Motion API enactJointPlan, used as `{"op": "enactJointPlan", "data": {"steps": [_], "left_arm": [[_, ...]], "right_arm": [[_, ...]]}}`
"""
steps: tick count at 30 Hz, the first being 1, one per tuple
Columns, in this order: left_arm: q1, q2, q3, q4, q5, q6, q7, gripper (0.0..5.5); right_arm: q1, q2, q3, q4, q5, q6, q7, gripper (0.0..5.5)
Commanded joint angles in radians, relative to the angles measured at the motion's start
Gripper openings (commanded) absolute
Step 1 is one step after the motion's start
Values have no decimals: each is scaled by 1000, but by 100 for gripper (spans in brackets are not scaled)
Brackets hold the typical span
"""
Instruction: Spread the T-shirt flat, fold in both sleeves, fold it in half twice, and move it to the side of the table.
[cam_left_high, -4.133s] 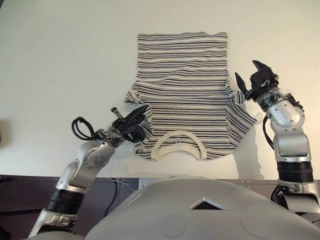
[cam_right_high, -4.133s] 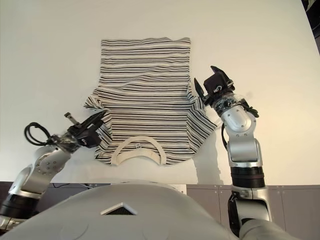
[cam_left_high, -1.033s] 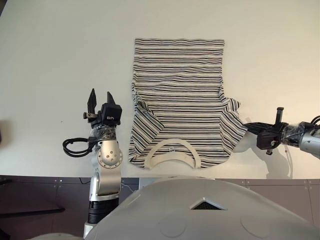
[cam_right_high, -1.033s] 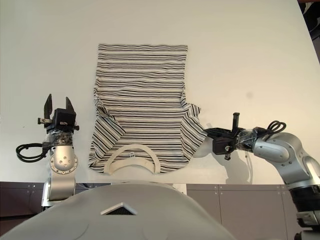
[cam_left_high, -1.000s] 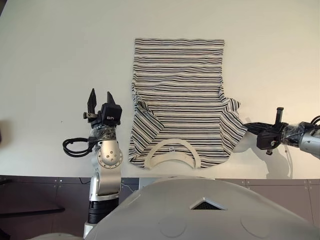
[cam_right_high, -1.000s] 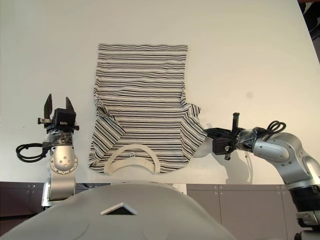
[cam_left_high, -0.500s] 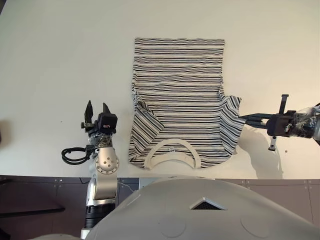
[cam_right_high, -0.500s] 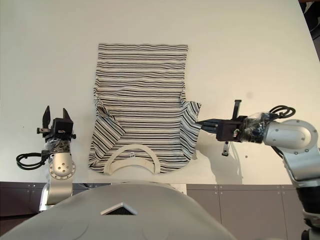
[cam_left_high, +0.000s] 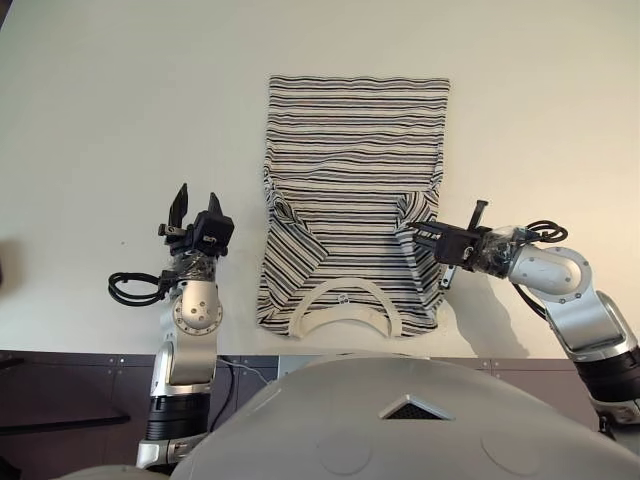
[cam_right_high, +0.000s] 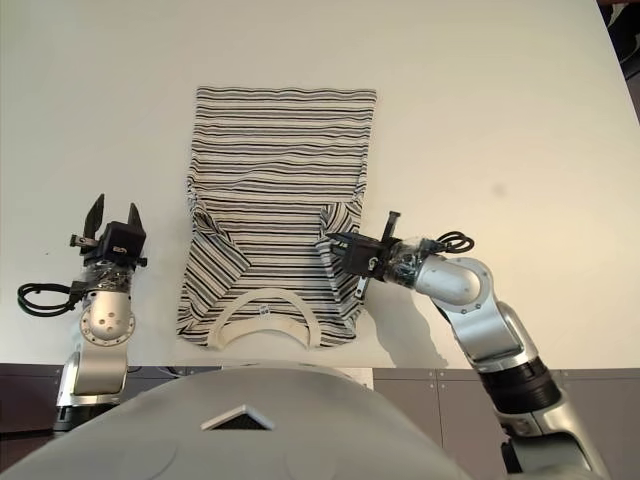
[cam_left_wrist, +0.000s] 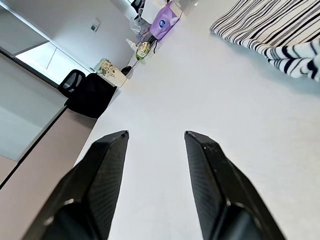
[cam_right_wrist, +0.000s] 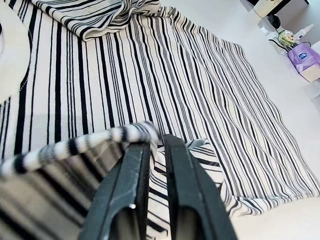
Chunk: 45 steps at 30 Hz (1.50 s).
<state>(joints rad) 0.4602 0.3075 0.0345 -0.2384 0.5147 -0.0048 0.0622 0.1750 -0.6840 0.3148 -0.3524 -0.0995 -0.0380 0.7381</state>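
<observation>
Right fingers (cam_right_wrist: 131, 190) clamped on right sleeve (cam_right_wrist: 75, 146) hem, held over the T-shirt (cam_left_high: 355, 160) body, its 4 o'clock. Left fingers (cam_left_wrist: 100, 185) wide, off its 9. T-shirt mid-table (cam_left_high: 100, 100), collar at 6. Risk: shallow pinch slips, sleeve lands bunched.

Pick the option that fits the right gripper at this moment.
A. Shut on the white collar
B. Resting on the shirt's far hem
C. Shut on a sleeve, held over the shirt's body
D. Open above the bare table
C: the right gripper has its fingers closed on the striped edge of the sleeve, which is lifted inward over the body of the shirt, away from the collar and the far hem.
</observation>
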Motion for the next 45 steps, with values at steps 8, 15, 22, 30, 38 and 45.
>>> {"op": "enactJointPlan", "data": {"steps": [8, 15, 22, 30, 38, 45], "left_arm": [[241, 341, 29, 49, -94, -301, -275, 209], [127, 708, -62, 205, -214, -658, -644, 306], [-31, 767, -255, 238, -184, -838, -796, 341], [-23, 801, -316, 275, -164, -919, -796, 341], [-40, 795, -350, 313, -121, -963, -775, 270], [-61, 800, -393, 331, -112, -985, -780, 138]], "right_arm": [[228, -359, -237, 55, -10, -289, 195, 230], [327, -376, -160, -62, -116, -381, 221, 347], [214, -297, -85, -10, -179, -394, 172, 347], [168, -281, -20, 16, -179, -427, 166, 347], [144, -293, 13, 38, -144, -457, 186, 299], [140, -298, 12, 57, -130, -476, 187, 160]]}}
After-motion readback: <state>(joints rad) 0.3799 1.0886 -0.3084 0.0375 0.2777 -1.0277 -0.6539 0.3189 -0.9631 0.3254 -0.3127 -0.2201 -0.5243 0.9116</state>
